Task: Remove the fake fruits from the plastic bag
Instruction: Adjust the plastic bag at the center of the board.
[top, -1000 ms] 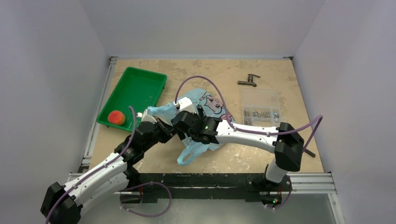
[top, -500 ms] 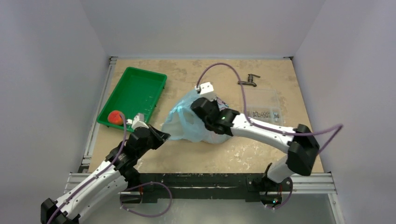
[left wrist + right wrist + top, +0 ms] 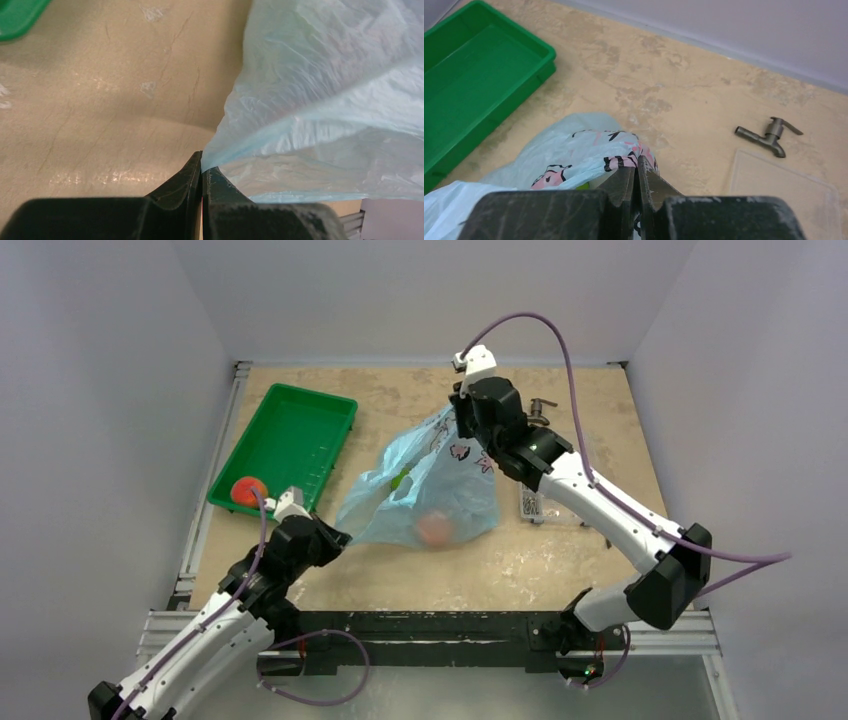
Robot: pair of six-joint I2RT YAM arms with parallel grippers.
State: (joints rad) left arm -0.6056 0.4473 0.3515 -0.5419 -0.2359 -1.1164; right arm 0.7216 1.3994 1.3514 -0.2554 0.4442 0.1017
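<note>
plastic bag [image 3: 425, 495]: contents only blurred tints through the film under the right claw [image 3: 636, 167] | orange fruit [image 3: 434, 528], green fruit [image 3: 400, 480]: shapes unclear | clear box [image 3: 784, 192]: cut off right of that claw | green tray [image 3: 17, 14]: only a corner, up-left of the left claw [image 3: 201, 169]

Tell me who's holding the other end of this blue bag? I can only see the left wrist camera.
Observer: The right end effector is. It is shut on the plastic bag at the pink-and-black print, at the end far from yours.
Operator: Are there fruits inside?
Observer: Yes. Through the plastic, the top view shows an orange fruit low in the bag and a bit of a green fruit higher up.
Operator: Is any fruit out already?
Observer: One red-peach fruit lies in the near corner of the green tray.
</note>
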